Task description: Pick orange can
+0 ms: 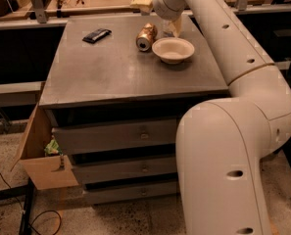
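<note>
Grey metal forms the top of a low drawer cabinet point(110, 77), and on its far half lies the orange can point(146, 37), tipped on its side with its silver end turned toward the camera. Just to the right of the can, and slightly nearer, sits a white bowl point(173, 49), upright; the two are very close, though whether they touch cannot be told. A flat black bar point(96, 35) lies well apart from them, toward the far left corner of the top. The robot's large cream arm point(233, 131) rises at the right of the view and bends over the cabinet's right side. The gripper point(174, 26) hangs at the back edge, behind the can, above the surface; whether it is spread or pressed together I cannot tell, and it holds nothing that can be made out. Three drawer fronts point(115, 137) stack below the top. A brown cardboard box point(42, 168) leans at the cabinet's lower left with something green point(51, 147) inside.
</note>
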`<state>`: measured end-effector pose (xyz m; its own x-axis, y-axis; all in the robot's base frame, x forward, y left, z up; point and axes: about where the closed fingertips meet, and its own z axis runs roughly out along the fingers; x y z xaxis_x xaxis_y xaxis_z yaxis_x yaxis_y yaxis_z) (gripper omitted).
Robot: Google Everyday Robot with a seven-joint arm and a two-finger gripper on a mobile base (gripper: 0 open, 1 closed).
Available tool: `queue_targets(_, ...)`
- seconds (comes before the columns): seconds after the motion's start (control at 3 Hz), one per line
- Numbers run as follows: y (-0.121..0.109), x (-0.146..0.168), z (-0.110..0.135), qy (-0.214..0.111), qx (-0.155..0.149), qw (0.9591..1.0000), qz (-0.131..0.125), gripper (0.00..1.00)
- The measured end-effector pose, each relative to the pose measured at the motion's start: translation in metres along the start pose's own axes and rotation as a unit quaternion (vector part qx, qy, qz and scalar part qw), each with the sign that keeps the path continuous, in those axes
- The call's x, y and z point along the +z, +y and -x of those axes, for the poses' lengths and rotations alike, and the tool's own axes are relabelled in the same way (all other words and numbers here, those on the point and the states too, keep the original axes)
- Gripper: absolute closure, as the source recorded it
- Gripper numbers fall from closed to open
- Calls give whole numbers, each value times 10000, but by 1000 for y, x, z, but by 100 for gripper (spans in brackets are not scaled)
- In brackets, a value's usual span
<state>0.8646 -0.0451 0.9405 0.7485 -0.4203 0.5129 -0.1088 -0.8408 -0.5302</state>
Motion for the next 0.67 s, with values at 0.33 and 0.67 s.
queue_targets(0.33, -1, 12, -13, 238, -104, 9997, 44, 0)
queue_targets(0.67, -4, 23, -25, 462, -219, 9987, -14, 0)
